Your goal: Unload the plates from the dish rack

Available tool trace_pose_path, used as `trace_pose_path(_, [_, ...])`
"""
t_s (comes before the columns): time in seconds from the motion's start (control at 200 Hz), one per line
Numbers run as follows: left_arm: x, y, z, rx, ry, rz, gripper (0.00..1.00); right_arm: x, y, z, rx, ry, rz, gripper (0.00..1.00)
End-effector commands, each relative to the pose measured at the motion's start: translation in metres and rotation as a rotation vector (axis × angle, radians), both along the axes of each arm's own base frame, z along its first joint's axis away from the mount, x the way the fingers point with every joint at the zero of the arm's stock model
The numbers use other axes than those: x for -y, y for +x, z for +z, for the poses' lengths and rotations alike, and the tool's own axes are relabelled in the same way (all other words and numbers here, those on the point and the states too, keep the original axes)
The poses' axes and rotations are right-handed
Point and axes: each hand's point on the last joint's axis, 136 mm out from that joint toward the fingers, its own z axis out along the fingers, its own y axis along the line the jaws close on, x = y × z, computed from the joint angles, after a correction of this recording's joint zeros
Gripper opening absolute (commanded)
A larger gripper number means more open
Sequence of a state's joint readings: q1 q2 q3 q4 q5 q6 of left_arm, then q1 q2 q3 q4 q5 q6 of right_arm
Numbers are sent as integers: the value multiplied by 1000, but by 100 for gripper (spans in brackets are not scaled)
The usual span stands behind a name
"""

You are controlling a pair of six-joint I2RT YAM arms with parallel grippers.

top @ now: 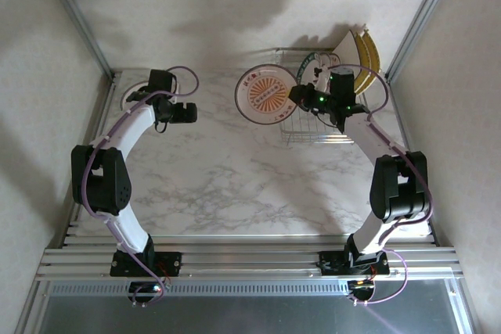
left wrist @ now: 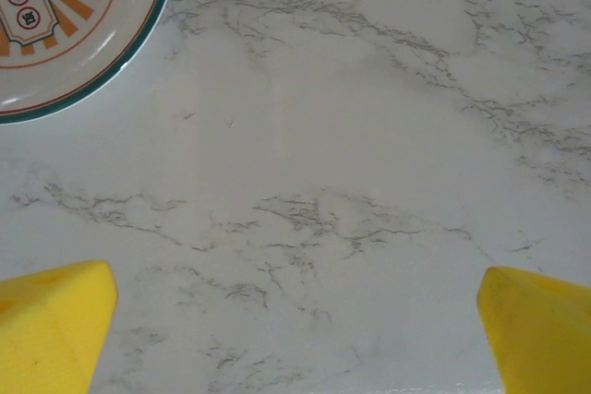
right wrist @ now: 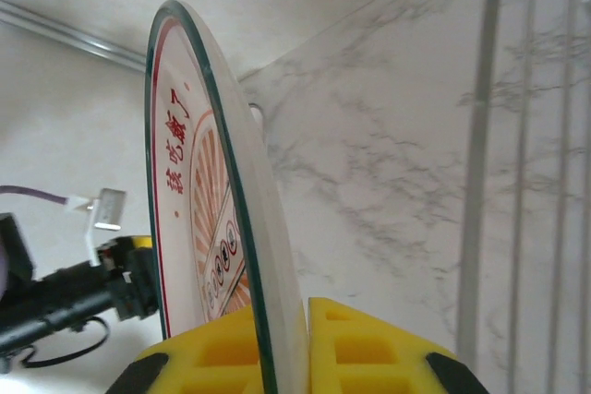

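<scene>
My right gripper (top: pixel 298 95) is shut on the rim of a small round white plate (top: pixel 267 94) with an orange sunburst centre and a dark green rim. It holds that plate in the air just left of the silver wire dish rack (top: pixel 309 132). In the right wrist view this plate (right wrist: pixel 185 182) stands edge-on between the yellow fingers (right wrist: pixel 379 348). Still in the rack are another round plate (top: pixel 320 63), a whitish square plate (top: pixel 349 46) and a striped yellow one (top: pixel 369 56). A matching round plate (left wrist: pixel 65 29) lies flat on the table at the far left. Beside it my left gripper (left wrist: pixel 295 339) hangs open over bare marble.
The marble table (top: pixel 235 170) is bounded by metal frame posts (top: pixel 78 17) at the back corners and white walls on both sides. Rack wires (right wrist: pixel 478 136) run close along my right gripper's right side. The laid-down plate (top: pixel 127 100) is partly hidden under my left arm.
</scene>
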State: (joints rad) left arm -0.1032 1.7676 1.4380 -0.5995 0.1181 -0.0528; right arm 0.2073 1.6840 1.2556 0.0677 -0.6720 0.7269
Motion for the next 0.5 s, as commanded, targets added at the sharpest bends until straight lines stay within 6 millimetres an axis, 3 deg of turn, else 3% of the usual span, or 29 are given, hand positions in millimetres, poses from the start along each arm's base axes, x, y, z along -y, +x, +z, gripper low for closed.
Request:
trace_pose_path(0.0, [11,6,30,83,-64,-21,99,-11,0,43,129,107,61,0])
trace_pose_path(0.105, [36,8,50,153,-239,-103,100,-11,1,40,125,108,62,0])
trace_pose_path(0.235, [70,5,98,300,-585,-239,100,-13,2,39,119,119,69,0])
trace_pose_path(0.34, [92,-3,123,355,-785,-329,100,-16,4,39,117,131,76,0])
trace_pose_path(0.496, [110,-9,136,371,-954,-387,98,-29,4,40,110,138,103,0])
